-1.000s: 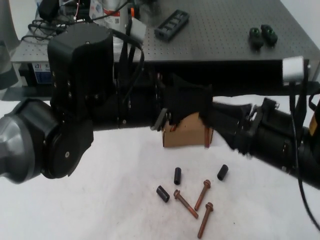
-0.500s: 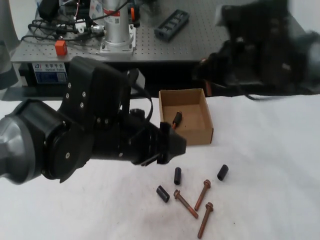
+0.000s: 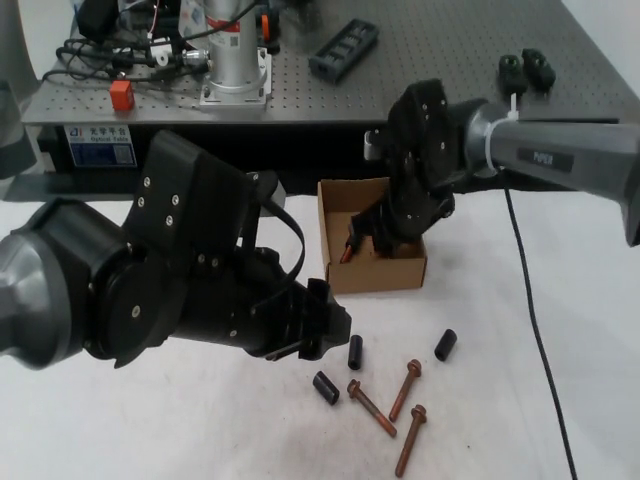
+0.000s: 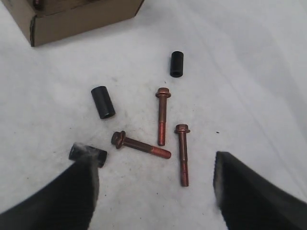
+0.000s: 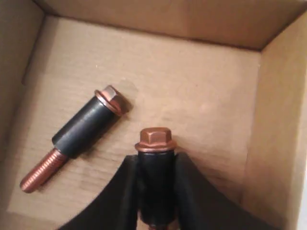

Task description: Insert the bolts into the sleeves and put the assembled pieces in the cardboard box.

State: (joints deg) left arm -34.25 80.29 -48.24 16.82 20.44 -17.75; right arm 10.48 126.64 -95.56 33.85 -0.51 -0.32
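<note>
The cardboard box [image 3: 376,274] stands mid-bench. My right gripper [image 3: 368,236] hangs inside it, shut on an assembled bolt-and-sleeve piece [image 5: 154,160] held upright, copper head showing above the fingers. A second assembled piece [image 5: 82,135] lies on the box floor [image 5: 201,91] beside it. My left gripper [image 4: 153,191] is open, low over the loose parts in front of the box. Three copper bolts [image 4: 162,116] [image 4: 140,144] [image 4: 183,154] and three black sleeves [image 4: 103,101] [image 4: 176,64] [image 4: 88,154] lie on the white cloth; one sleeve sits at a fingertip.
The left arm's bulky black body [image 3: 150,290] covers the left of the cloth. Behind the box runs a perforated metal table [image 3: 430,70] carrying cables, a black tray [image 3: 343,48] and small black parts [image 3: 525,70]. White cloth lies open to the right of the loose parts.
The left arm pulled back from the box and came down over the loose bolts and sleeves. The right arm swung away to the back right, then came down into the box.
</note>
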